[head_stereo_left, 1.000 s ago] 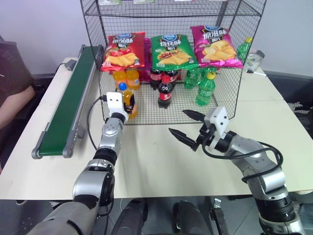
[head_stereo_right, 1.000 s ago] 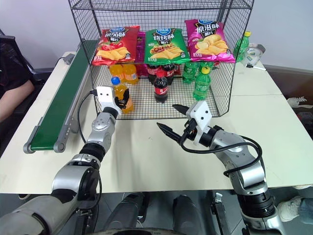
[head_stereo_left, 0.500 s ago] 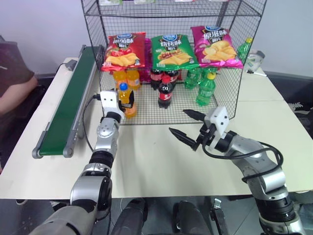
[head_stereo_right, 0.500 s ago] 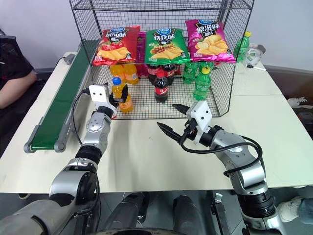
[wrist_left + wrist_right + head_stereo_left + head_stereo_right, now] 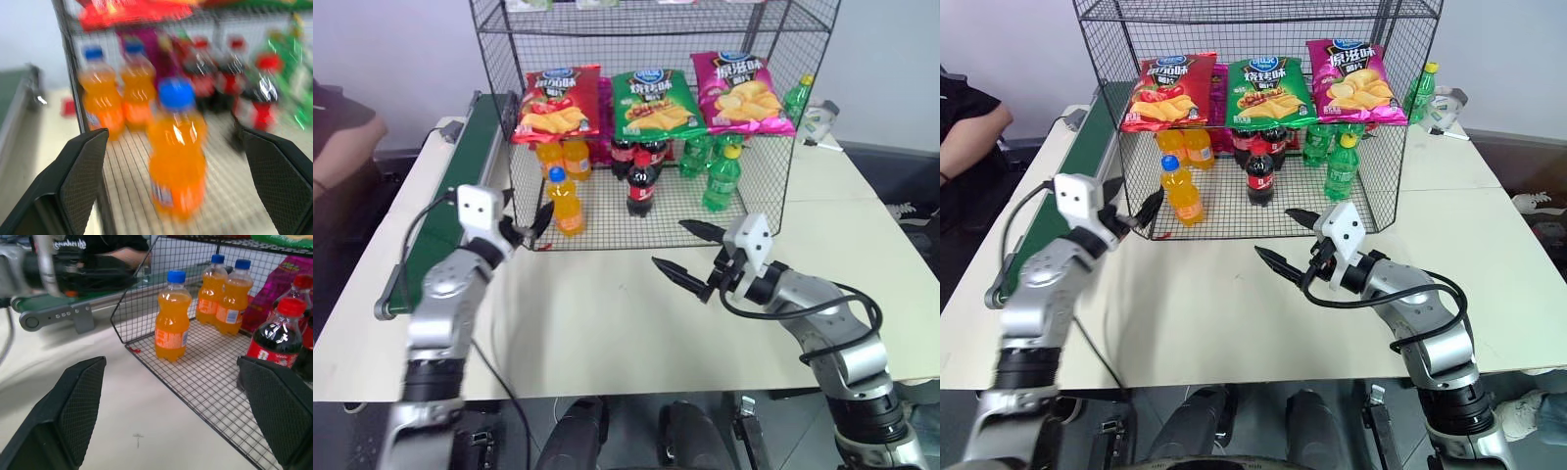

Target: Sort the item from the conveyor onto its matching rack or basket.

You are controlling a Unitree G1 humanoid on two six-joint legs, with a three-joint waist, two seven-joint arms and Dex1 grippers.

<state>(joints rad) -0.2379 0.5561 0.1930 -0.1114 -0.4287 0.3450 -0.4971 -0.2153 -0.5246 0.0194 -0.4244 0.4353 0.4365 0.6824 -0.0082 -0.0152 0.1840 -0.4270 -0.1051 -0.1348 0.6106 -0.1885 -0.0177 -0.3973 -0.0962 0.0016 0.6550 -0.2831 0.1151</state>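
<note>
Orange soda bottle now stands free on the rack's bottom tier; the left gripper has let go and pulled back, fingers apart. Right gripper idles, fingers apart. Placement looks complete.

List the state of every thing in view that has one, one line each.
Small clear orange soda bottle with blue cap: upright on the rack floor, capped, free of both grippers.
Black wire-mesh rack: front open.
Dark green conveyor belt: bare where visible.
Left gripper: open, holding nothing.
Right gripper: open, holding nothing.
</note>
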